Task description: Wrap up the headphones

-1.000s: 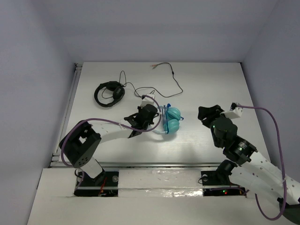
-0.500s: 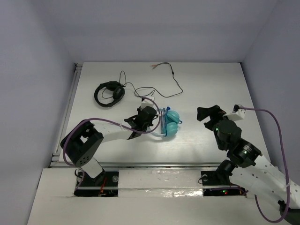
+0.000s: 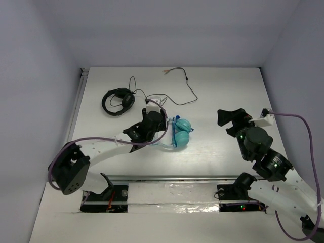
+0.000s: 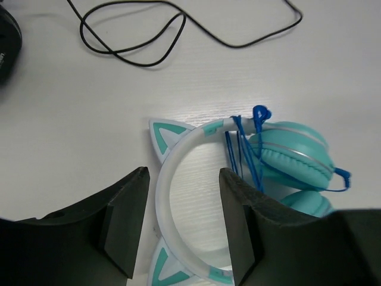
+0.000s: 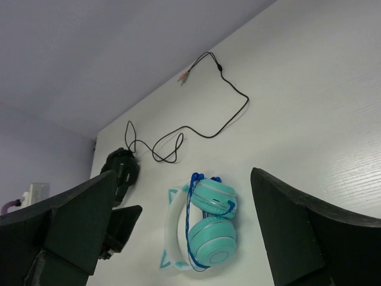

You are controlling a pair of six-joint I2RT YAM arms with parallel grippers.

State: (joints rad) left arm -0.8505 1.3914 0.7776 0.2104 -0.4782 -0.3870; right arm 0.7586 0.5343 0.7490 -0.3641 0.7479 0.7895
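The headphones (image 3: 179, 132) lie on the white table at its centre, ear cups folded together. In the left wrist view the pale headband (image 4: 169, 179) with its cat ears lies between my fingers, the teal ear cups (image 4: 294, 156) to the right. The thin blue cable (image 4: 241, 154) is wound round the band beside the cups. My left gripper (image 3: 158, 130) (image 4: 184, 174) is open, its jaws straddling the headband from above without touching it. My right gripper (image 3: 230, 116) (image 5: 184, 174) is open and empty, raised well to the right; its view shows the headphones (image 5: 205, 229) below.
Black headphones (image 3: 117, 100) lie at the back left, also in the right wrist view (image 5: 122, 170). Their black cable (image 3: 188, 90) loops across the back of the table, just beyond the teal set (image 4: 149, 44). Walls close the left, right and back.
The headphones have slid and turned a little to the left. My left arm has swung back to the left with its gripper still over the band. My right arm has drawn back to the right.
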